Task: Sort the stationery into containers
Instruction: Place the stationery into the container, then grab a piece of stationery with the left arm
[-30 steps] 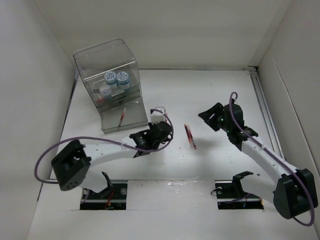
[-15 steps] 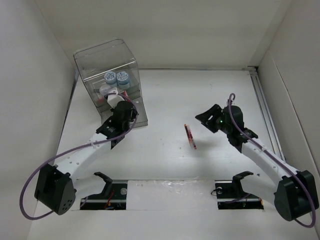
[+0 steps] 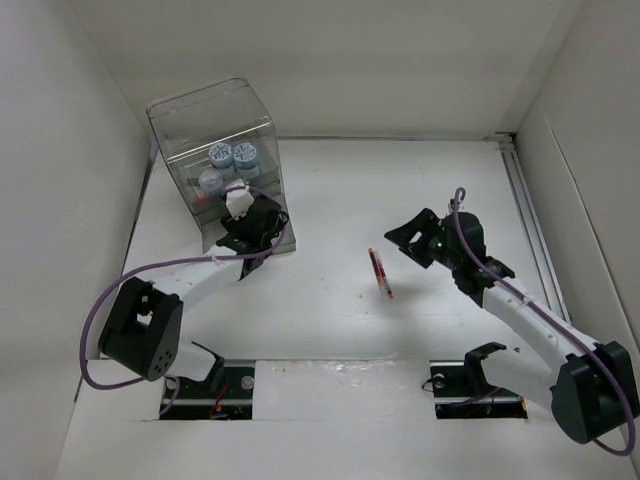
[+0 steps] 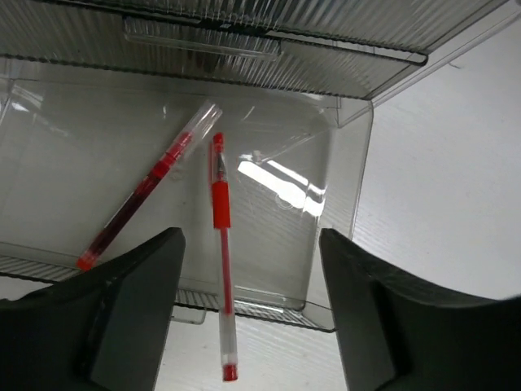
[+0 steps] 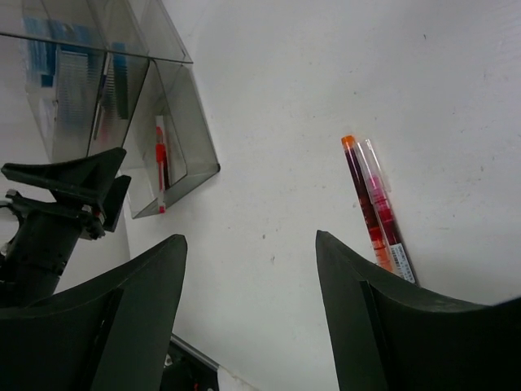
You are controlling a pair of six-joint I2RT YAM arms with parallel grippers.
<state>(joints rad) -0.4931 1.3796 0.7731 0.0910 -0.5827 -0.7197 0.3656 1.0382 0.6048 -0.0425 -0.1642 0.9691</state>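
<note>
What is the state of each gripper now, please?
Left gripper: open, holding nothing.
Right gripper: open, holding nothing.

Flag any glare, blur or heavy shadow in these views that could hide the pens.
Left wrist: a white glare patch sits on the clear drawer floor, right of the red pens, which read sharp; the left gripper is dark and soft-edged. Right wrist: the two loose pens are crisp, the right gripper a black silhouette. Top external: even light, faint shadows, pens tiny.

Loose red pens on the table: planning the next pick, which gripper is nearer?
Right. Right gripper hovers just beside the pens; left gripper is away at the organizer's drawer.
</note>
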